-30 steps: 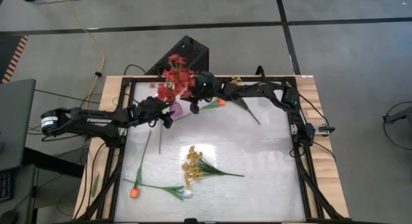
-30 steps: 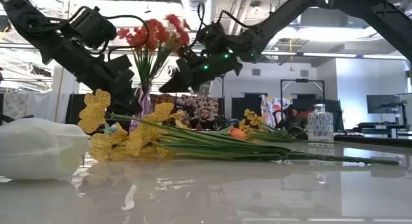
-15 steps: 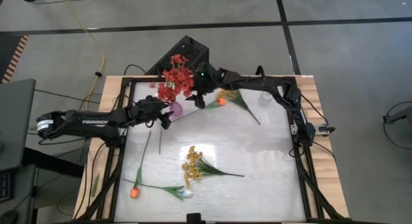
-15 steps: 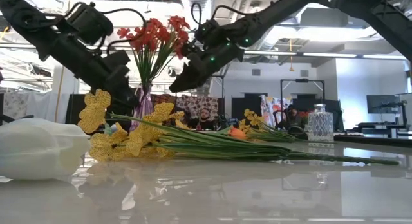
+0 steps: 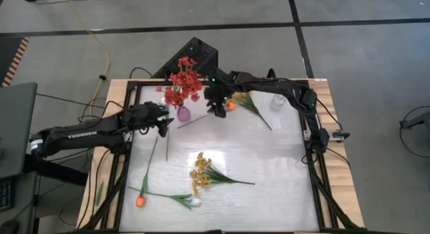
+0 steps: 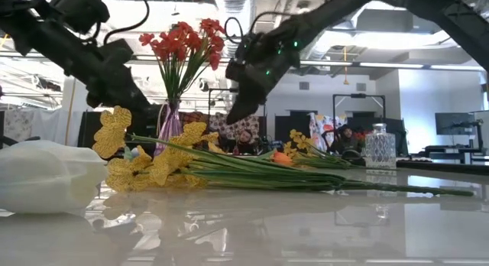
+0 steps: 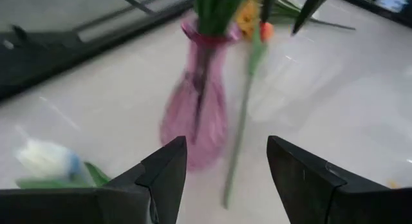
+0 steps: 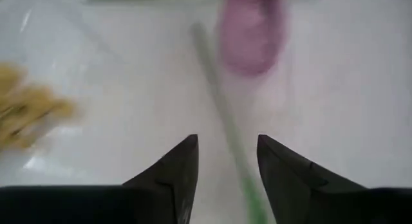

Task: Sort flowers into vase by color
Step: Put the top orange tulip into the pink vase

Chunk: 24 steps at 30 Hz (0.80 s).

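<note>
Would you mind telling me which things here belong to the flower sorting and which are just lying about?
Part of the job:
pink vase holding red flowers
yellow flowers
orange tulip
white tulip
loose green stem

Lying about:
yellow cable on the floor
black box behind the table

A robotics lab: ceiling strip lights (image 6: 359, 64), exposed ducting, monitors (image 6: 451, 122) beyond the framed white table (image 5: 282, 153), cables (image 5: 94, 42) on grey floor.

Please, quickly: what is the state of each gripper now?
Left gripper: open, empty, beside the pink vase.
Right gripper: open, holding nothing, above a green stem on the table.
</note>
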Motion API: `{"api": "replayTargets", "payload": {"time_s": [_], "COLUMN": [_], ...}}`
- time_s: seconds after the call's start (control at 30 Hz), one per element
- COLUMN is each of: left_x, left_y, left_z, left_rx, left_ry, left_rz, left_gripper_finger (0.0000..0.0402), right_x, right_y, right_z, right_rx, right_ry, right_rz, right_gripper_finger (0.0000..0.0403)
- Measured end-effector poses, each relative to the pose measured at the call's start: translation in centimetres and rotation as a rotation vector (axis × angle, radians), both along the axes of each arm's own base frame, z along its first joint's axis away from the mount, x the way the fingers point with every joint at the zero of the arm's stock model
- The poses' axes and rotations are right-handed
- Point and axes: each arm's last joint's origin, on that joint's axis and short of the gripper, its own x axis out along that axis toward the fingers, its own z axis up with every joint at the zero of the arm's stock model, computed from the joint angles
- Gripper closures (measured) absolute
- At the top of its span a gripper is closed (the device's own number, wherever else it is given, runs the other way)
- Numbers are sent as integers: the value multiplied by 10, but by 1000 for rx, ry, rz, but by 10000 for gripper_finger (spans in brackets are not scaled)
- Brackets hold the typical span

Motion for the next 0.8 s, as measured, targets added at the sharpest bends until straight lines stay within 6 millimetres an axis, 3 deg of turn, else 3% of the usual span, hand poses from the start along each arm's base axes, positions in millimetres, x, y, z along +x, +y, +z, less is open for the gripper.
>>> {"api": "replayTargets", "payload": {"time_s": [0.3, 0.57, 0.7, 0.8], "left_x": [-1, 2, 1, 1], "left_y": [-15, -27, -30, -31], "left_z": [-6, -9, -18, -26], "left_rx": [-110, -111, -89, -93], "left_ry": [35, 49, 51, 37], "left_rz": [-90, -117, -80, -82], "left_gripper_finger": [198, 198, 198, 198], "right_x": [-27, -43, -64, -83], "right_y": [66, 116, 130, 127], "right_z": [27, 38, 32, 28], "right_rx": [-14, 19, 162, 233], "right_ry": [290, 459, 450, 350], "right_rz": [156, 289, 480, 493], "right_gripper_finger": [242, 250, 251, 252]}}
